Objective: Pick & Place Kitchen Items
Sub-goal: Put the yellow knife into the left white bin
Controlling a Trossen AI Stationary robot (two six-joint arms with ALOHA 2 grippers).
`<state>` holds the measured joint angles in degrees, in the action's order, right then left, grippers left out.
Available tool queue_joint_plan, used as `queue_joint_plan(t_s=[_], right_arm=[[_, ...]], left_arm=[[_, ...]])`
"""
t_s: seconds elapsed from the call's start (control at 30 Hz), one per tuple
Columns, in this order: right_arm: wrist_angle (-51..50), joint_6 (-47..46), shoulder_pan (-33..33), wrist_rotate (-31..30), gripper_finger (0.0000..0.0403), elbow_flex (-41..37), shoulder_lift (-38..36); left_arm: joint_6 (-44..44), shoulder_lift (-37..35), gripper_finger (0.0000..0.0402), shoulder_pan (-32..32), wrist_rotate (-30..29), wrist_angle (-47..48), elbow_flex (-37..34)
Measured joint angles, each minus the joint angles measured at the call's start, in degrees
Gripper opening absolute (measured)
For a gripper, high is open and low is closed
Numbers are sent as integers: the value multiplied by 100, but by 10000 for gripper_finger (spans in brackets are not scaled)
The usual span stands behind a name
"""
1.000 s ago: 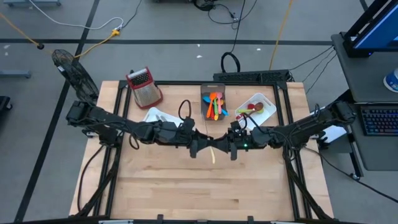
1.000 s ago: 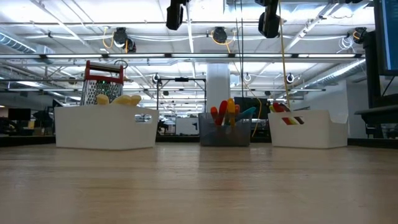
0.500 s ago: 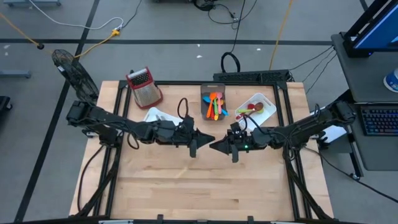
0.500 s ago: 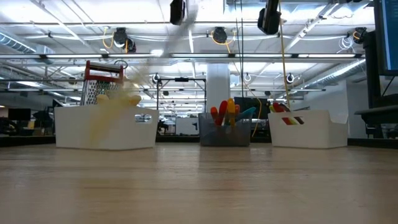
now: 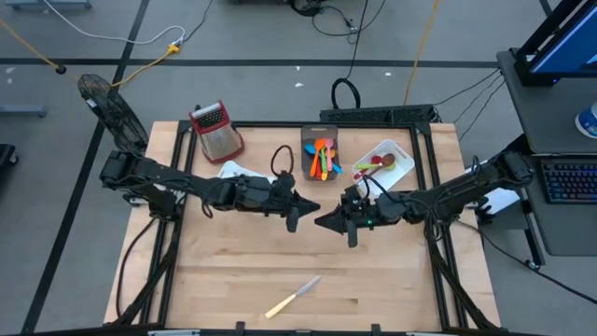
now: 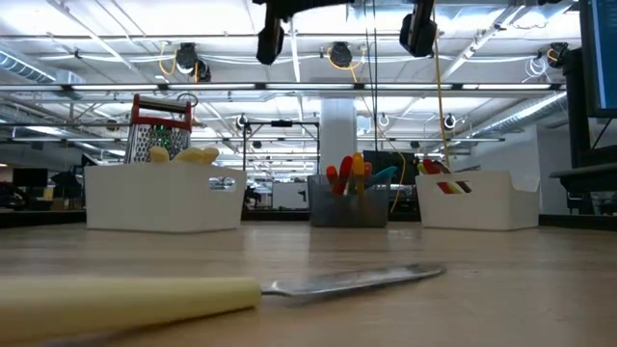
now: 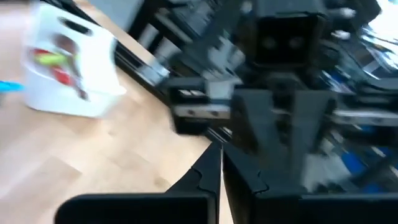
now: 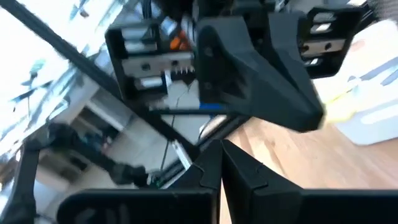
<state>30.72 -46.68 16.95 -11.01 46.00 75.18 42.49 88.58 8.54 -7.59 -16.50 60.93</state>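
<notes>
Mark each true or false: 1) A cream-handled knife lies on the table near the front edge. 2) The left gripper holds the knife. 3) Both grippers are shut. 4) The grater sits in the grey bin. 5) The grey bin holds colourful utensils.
1) True: the knife lies flat on the table.
2) False: the left gripper is empty, above the table's middle.
3) True: so is the right gripper, facing it.
4) False: the grater stands at the back left corner.
5) True: the grey bin holds the utensils.

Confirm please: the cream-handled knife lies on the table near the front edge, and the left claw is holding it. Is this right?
Not quite. The cream-handled knife does lie near the front edge, but the left claw holds nothing; it is shut and empty, up at mid-table. The high view shows this.
</notes>
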Motion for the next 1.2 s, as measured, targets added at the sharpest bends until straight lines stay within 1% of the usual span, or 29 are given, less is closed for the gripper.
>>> queue_joint_plan(t_s=[0.1,0.17,0.27,0.37,0.47,0.63,0.73,0.87,0.93,1.0,1.17,1.2], right_arm=[[-238,161,36,83,1,0,0],[-504,267,52,89,0,0,0],[-1015,258,75,66,1,0,0],[-1468,255,94,69,1,-1,0],[-1756,329,99,73,1,-2,0],[-1828,614,96,74,1,-2,0],[-1848,765,82,73,1,-2,0],[-1960,885,22,64,1,-2,0],[-1990,908,-11,66,1,-2,0],[-2012,969,-17,65,1,-4,0],[-2021,988,-15,81,1,-4,0],[-2027,990,-15,81,1,-4,0]], left_arm=[[28,0,24,168,414,-7,0],[27,0,24,375,479,10,0],[39,0,13,776,419,24,0],[310,0,3,1229,71,250,0],[744,0,7,1659,-406,717,1],[1905,9,3,2246,-953,1703,2],[2422,29,3,2527,-1157,1842,2],[2757,334,2,2773,-1340,1861,188],[2839,626,1,2824,-1324,1839,434],[2842,973,1,2847,-1138,2032,740],[2990,1787,1,2766,-572,3350,1713],[3023,1936,1,2746,-462,3497,1898]])
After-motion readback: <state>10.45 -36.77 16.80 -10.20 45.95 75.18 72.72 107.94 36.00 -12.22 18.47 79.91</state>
